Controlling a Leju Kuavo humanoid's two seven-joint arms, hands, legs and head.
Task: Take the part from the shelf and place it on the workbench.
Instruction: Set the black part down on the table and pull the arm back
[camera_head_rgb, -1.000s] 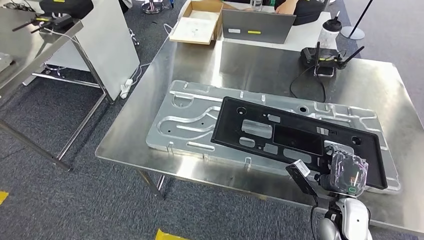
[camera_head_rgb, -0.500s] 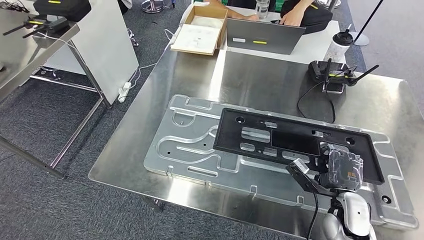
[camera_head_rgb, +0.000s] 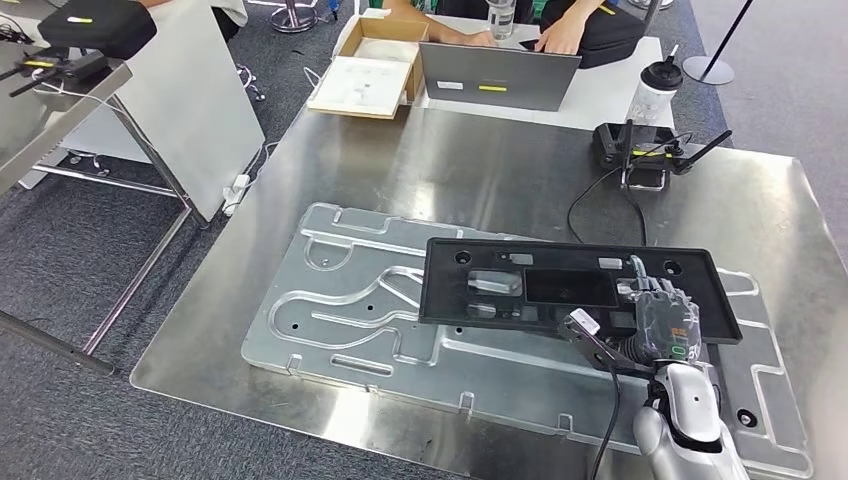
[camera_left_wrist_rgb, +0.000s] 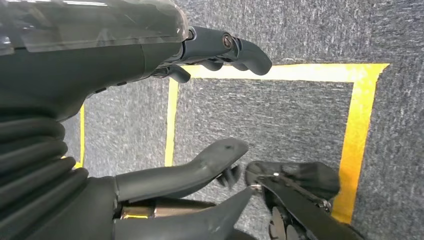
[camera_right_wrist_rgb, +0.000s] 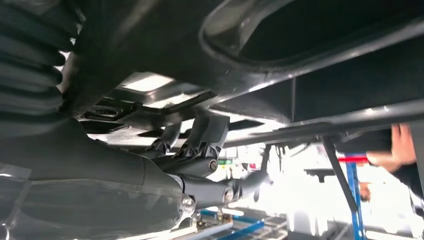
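**Operator:** Report task status, left to right.

**Robot:** My left hand (camera_left_wrist_rgb: 165, 165) hangs over the carpet with its fingers apart, holding nothing. On the workbench (camera_head_rgb: 330, 180) lies the grey fixture plate (camera_head_rgb: 340, 300). The black part (camera_head_rgb: 560, 290) sits above that plate, gripped at its near right edge by my right hand (camera_head_rgb: 660, 325). Judgement: transport is complete; lowering and release remain.

**Operator:** What do the views add to each other?

**Robot:** The head view gives the part's position over the plate. The right wrist view shows my fingers (camera_right_wrist_rgb: 210, 135) against the part's upper side. I cannot tell whether the part touches the plate.
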